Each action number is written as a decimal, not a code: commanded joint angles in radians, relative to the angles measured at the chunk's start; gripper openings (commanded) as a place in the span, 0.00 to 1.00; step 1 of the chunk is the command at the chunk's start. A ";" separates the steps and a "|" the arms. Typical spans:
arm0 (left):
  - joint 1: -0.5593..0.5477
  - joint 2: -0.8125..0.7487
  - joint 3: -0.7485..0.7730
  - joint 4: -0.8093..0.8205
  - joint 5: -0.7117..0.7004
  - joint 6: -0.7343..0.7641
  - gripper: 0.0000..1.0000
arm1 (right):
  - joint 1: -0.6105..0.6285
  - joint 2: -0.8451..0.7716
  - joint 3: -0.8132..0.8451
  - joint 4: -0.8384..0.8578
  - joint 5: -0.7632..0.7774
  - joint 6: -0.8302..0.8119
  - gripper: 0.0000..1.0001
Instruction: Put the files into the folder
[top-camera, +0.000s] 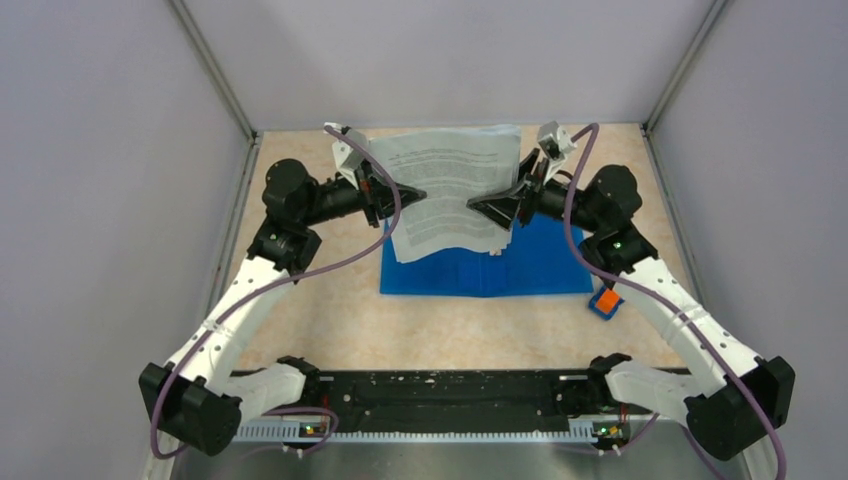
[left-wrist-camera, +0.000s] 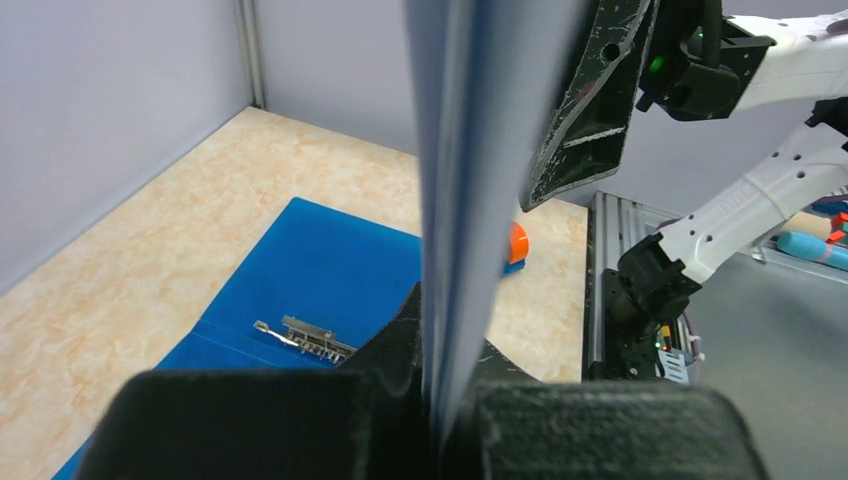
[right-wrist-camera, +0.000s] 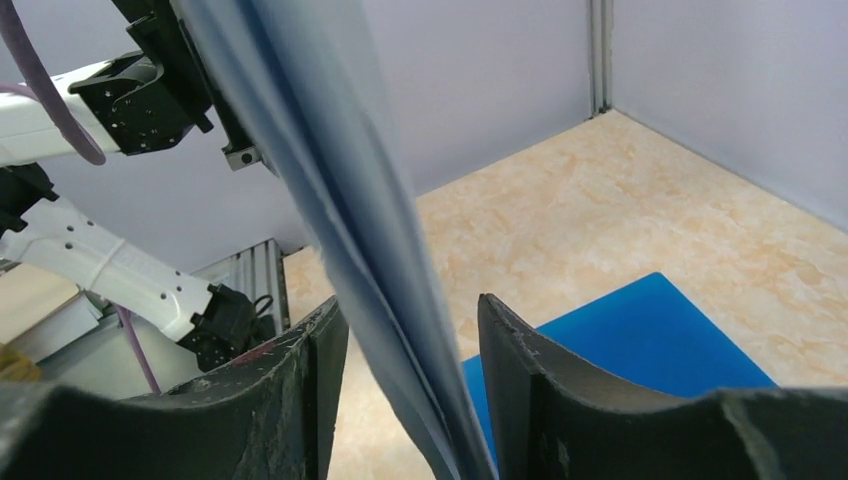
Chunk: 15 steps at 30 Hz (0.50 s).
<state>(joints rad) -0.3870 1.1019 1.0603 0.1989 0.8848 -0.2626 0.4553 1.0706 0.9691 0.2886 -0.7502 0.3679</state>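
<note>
Tan tabletop (top-camera: 320, 320). Blue folder (top-camera: 545, 265) lies open and flat mid-table, slightly toward the right edge, with its metal clip (left-wrist-camera: 305, 338) exposed. Files (top-camera: 450, 180) are held up above the folder's far-left part, sagging. Left gripper (top-camera: 415, 194) is pinched tight on the files' left side. Right gripper (top-camera: 477, 207) straddles the files' right side, jaws apart with a gap on one side. A small orange-and-blue object (top-camera: 604, 301) sits just off the folder's near-right corner.

White black-printed files (top-camera: 452, 190), bright blue folder (top-camera: 540, 265), beige marbled table (top-camera: 330, 320), orange-and-blue object (top-camera: 604, 302).
</note>
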 joint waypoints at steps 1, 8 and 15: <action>0.005 -0.027 0.021 0.111 0.067 -0.044 0.00 | -0.007 -0.052 0.022 -0.007 -0.012 -0.025 0.55; 0.004 -0.147 0.004 0.003 0.018 0.166 0.00 | -0.027 -0.110 0.015 0.003 -0.002 -0.059 0.90; 0.004 -0.185 0.009 -0.030 0.035 0.254 0.00 | -0.028 -0.080 0.085 0.066 -0.136 -0.045 0.99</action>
<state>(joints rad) -0.3866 0.9222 1.0599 0.1780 0.9092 -0.0883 0.4362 0.9771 0.9726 0.2890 -0.7944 0.3290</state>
